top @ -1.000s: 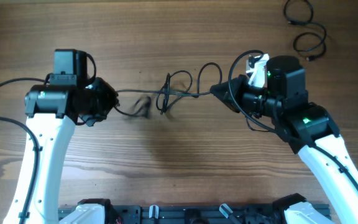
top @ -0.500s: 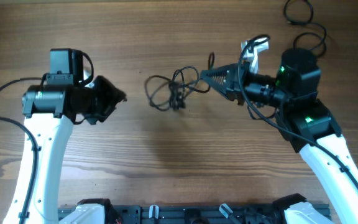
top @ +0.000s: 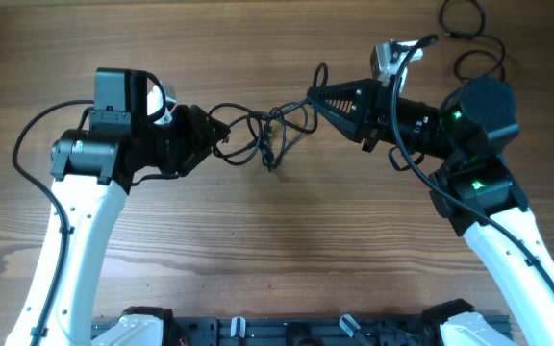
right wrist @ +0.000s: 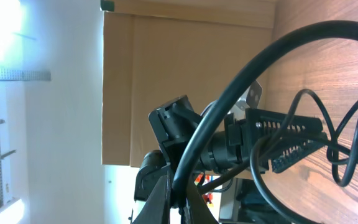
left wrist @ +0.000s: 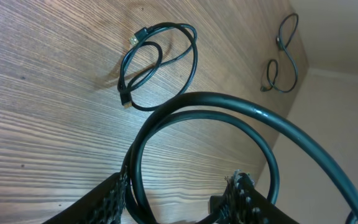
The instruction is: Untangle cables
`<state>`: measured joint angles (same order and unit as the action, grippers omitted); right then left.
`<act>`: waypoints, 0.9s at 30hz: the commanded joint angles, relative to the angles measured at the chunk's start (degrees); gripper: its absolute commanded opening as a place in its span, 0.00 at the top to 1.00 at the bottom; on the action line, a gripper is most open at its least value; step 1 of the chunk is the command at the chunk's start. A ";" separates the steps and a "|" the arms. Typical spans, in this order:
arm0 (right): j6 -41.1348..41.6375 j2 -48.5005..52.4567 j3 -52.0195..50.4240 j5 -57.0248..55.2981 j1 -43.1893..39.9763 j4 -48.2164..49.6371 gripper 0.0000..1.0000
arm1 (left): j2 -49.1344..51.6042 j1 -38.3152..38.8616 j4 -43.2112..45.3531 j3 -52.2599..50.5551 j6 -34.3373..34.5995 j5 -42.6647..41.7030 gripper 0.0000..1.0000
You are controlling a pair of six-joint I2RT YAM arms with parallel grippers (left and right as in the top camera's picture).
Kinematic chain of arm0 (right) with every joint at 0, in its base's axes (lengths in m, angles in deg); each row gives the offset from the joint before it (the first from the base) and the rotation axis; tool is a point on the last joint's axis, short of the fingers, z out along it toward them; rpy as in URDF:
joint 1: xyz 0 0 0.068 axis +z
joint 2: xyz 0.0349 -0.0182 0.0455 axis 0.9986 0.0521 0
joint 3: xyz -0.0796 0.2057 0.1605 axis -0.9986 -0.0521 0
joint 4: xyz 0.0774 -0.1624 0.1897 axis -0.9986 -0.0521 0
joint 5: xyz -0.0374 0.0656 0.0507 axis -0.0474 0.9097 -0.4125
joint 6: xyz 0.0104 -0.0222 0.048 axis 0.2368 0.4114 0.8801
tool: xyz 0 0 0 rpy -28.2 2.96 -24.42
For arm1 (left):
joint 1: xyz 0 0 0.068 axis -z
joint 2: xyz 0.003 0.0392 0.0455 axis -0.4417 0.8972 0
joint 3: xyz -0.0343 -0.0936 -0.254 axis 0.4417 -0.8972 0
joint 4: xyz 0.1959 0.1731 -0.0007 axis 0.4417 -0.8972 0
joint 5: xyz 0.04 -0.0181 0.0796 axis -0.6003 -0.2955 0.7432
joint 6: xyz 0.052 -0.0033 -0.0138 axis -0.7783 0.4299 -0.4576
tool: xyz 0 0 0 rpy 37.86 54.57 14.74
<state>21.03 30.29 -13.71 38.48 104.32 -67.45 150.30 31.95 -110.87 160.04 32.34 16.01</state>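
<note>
Both arms reach in toward the tangled cables (top: 263, 135). Right of the tangle, the right claw (top: 313, 96) pinches a strand. Left of it, the left claw (top: 217, 136) gapes around a loop.

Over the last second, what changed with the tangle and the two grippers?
The left gripper let go of the tangled cables, opened, then moved back in around their left loop. The right gripper, staying shut on them, carried its end toward the far edge, and the taut stretch went slack. The separate cable at the far right corner has not moved.
</note>
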 commanded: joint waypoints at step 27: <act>-3.69 -0.35 0.74 -1.05 0.15 -0.02 0.96 | 3.91 5.44 -4.00 0.37 2.14 6.34 0.85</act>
<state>19.20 30.29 -13.71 38.37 104.32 -67.47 154.06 37.20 -114.70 160.04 34.41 20.43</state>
